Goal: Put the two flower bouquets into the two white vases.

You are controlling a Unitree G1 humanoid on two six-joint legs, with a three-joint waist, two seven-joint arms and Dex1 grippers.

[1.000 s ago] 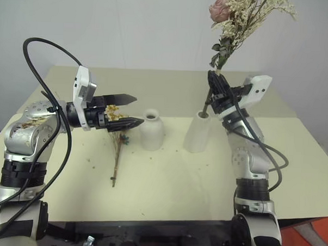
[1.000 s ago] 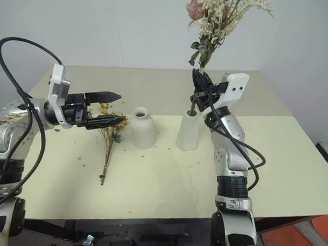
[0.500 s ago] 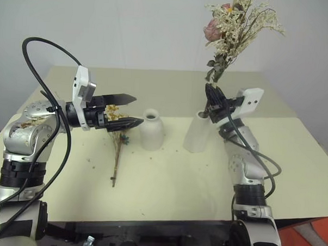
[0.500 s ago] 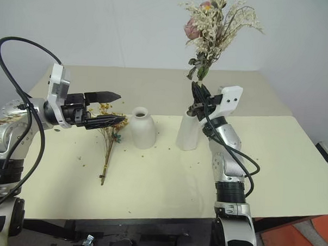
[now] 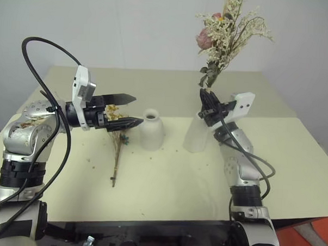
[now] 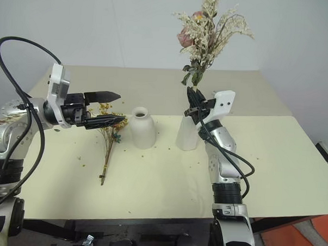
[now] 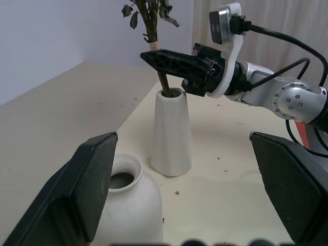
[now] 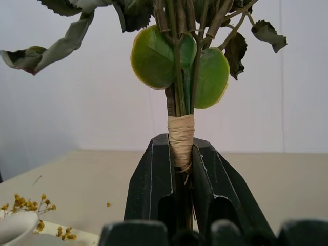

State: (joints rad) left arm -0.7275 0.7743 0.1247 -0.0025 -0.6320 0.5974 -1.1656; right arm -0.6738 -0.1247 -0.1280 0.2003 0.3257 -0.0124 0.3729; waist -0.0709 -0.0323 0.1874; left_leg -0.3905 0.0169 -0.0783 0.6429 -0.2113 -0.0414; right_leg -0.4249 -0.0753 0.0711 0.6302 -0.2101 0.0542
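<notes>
Right gripper (image 6: 193, 100) clamped on cream-pink bouquet (image 6: 207, 32) at the paper-wrapped band of its stems; fingers (image 8: 154, 179) pressed against the wrap on both sides. Bouquet held upright, stem ends down inside mouth of tapered cone vase (image 7: 172, 134). How deep the stems reached: hidden by vase wall. In head views, vase partly covered by gripper and forearm; rim hard to make out there. Topmost sprigs cut off at upper edge of picture.

Left gripper (image 5: 127, 110) spread wide, level, pointed toward the vases, holding nothing, hovering just above blooms of yellow-orange bouquet (image 5: 117, 148). Bouquet flat on cream table (image 5: 167, 183), stems toward near edge, just beside rounded bottle vase (image 5: 151, 129). Blooms partly hidden behind lower finger; teal flower barely made out beside the stems. Bottle vase with nothing in its neck, standing between lying bouquet and cone vase, apart from both. Small crumbs of dried flower scattered over tabletop, too small to tell further.
</notes>
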